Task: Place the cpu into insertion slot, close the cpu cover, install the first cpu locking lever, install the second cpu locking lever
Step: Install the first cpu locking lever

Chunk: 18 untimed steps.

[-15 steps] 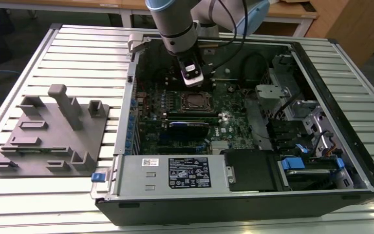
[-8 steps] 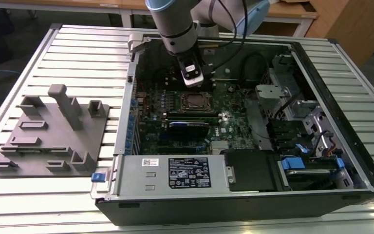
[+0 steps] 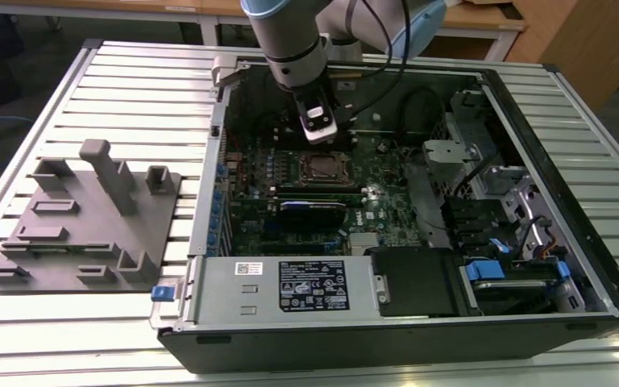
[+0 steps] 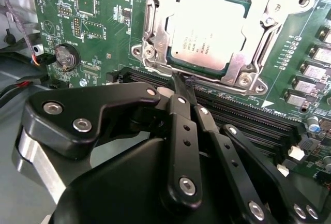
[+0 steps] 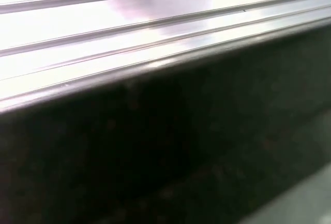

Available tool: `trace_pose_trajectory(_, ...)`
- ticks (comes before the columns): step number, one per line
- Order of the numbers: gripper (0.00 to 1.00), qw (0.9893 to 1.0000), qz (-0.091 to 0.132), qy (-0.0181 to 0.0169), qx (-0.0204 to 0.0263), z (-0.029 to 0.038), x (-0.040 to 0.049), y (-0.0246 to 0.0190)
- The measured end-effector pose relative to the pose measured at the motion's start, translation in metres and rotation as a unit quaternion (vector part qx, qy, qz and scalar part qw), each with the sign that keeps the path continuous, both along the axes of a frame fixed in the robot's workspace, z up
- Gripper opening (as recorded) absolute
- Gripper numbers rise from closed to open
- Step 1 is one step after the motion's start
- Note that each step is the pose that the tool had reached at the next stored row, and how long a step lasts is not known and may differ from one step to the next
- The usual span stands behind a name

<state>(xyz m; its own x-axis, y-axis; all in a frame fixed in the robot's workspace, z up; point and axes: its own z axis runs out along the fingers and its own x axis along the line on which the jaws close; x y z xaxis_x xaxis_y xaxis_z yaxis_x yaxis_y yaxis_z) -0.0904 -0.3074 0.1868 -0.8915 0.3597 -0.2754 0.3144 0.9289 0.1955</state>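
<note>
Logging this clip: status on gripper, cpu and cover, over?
Gripper shut, tips at socket edge. Cpu seated in insertion slot, cpu cover down over it. Nothing in the way.

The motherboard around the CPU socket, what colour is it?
Green, clearest in the second wrist view: motherboard.

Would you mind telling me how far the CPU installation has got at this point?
Done: in the second wrist view the cpu sits in the insertion slot and the cpu cover lies closed over its edges. In hand: the gripper, fingers together and holding nothing, has its tips at the cover's near edge. Left: I cannot tell whether either locking lever is latched yet.
</note>
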Motion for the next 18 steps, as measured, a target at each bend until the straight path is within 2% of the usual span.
trace_pose_trajectory(3,0.1,1.0,0.0,0.0004,-0.0005,0.0026,-0.0002,-0.0002)
trace_pose_trajectory(8,0.1,1.0,0.0,0.0005,0.0004,0.0032,-0.0001,-0.0009)
trace_pose_trajectory(10,0.1,1.0,0.0,0.0005,0.0032,0.0032,-0.0002,-0.0017)
trace_pose_trajectory(13,0.1,0.9999,0.0,0.0005,0.0113,0.0031,-0.0002,-0.0029)
trace_pose_trajectory(18,0.1,0.9999,0.0,0.0005,0.0133,0.0028,-0.0001,-0.0048)
